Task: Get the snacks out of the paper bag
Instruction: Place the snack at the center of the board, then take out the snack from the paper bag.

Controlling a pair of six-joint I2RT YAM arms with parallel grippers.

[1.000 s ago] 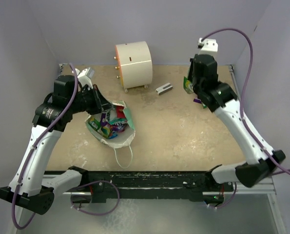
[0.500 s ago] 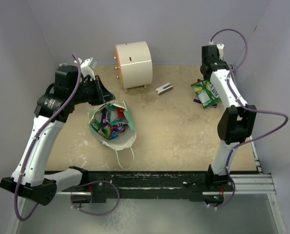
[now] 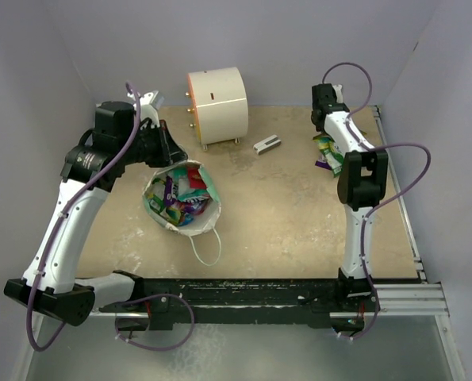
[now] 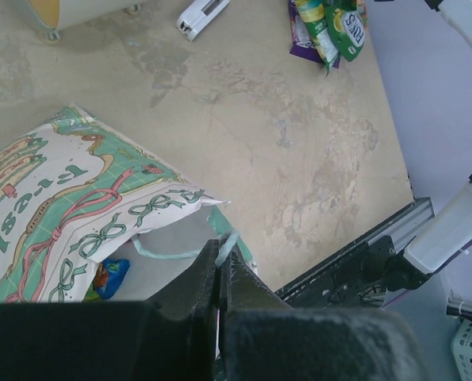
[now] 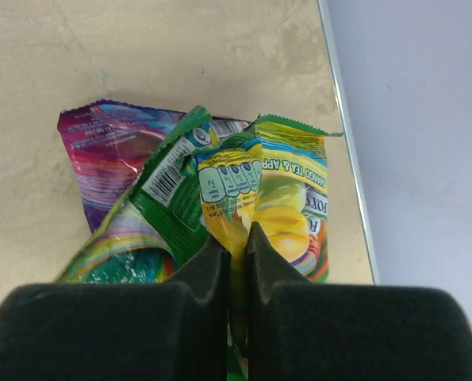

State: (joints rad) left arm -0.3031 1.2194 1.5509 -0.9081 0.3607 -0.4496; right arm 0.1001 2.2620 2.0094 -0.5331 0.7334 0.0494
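Observation:
The mint-green paper bag [image 3: 212, 198] lies open at centre left, with several snacks [image 3: 177, 203] inside. My left gripper [image 3: 168, 155] is at the bag's far rim. In the left wrist view it [image 4: 221, 252] is shut on a thin pale-green handle strip, beside the bag's patterned side [image 4: 69, 198]; a blue packet [image 4: 109, 275] shows inside. My right gripper [image 3: 325, 136] is at the back right over loose packets. In the right wrist view it [image 5: 236, 238] is shut on a yellow-green packet [image 5: 271, 194], beside a green packet [image 5: 172, 194] and a purple one [image 5: 101, 159].
A white cylinder with an orange rim [image 3: 217, 103] stands at the back centre. A small grey-white block [image 3: 267, 144] lies to its right, also in the left wrist view [image 4: 202, 14]. The table's right edge rail [image 5: 343, 119] runs close beside the loose packets.
My right arm has folded back and its gripper now sits at the loose packets at the back right. My left gripper has shifted slightly back and right, and the bag has moved with it.

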